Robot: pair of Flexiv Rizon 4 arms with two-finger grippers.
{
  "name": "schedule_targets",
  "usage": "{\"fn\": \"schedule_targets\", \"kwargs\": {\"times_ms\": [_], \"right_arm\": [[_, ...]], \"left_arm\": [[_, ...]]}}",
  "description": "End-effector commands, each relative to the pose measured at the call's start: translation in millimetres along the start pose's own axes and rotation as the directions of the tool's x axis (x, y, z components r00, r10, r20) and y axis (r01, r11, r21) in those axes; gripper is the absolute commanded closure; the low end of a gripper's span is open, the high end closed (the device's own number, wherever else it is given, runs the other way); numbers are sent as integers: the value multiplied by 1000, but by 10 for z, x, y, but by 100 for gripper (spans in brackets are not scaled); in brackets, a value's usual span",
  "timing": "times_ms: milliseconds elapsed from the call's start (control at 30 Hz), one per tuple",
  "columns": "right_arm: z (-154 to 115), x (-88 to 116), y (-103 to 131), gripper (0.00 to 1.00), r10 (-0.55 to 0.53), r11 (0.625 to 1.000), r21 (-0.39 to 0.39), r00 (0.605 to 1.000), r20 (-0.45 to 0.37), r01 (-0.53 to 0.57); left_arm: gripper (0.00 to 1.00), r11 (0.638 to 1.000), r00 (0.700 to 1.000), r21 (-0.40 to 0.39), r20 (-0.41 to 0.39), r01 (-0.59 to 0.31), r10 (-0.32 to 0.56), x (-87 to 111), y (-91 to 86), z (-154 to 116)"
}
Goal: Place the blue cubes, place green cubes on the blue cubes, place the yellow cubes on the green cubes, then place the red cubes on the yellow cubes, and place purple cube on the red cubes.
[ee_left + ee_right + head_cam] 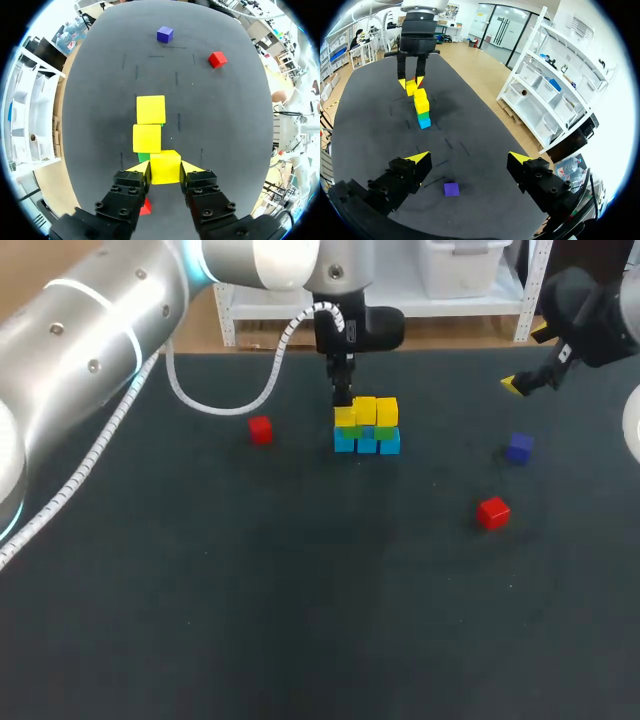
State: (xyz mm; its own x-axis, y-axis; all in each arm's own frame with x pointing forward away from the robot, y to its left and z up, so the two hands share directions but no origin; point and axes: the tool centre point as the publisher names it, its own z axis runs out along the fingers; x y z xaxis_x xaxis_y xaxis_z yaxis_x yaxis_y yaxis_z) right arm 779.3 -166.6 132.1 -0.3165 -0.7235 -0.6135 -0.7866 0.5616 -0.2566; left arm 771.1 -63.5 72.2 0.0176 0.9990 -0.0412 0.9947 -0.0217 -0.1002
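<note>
A row of blue cubes (366, 444) lies mid-table with green cubes (386, 431) on it and yellow cubes (387, 411) on top. My left gripper (342, 400) is shut on the yellow cube (345, 418) at the row's left end. In the left wrist view that cube (165, 165) sits between the fingers of the left gripper (165, 171), with two more yellow cubes (147, 138) ahead. Away from the stack lie the purple cube (518, 448) and two red cubes (493, 512) (260, 429). My right gripper (522, 385) hangs open at the far right, above the purple cube (451, 189).
The stack stands near the table's far edge (440, 348). A white cable (215, 405) from my left arm loops over the table to the left of the stack.
</note>
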Motion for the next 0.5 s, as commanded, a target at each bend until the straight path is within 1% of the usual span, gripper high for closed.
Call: {"fn": "schedule_targets", "kwargs": {"times_ms": [33,500], "right_arm": [[0,-4,8,0,1,1000,4,1000,-2,-1],[0,-4,8,0,1,1000,4,1000,-2,-1]], "left_arm": [[100,1000,1000,26,-14,-3,3,-34,76,-5],[100,1000,1000,21,-16,11,-11,-19,130,72]]}}
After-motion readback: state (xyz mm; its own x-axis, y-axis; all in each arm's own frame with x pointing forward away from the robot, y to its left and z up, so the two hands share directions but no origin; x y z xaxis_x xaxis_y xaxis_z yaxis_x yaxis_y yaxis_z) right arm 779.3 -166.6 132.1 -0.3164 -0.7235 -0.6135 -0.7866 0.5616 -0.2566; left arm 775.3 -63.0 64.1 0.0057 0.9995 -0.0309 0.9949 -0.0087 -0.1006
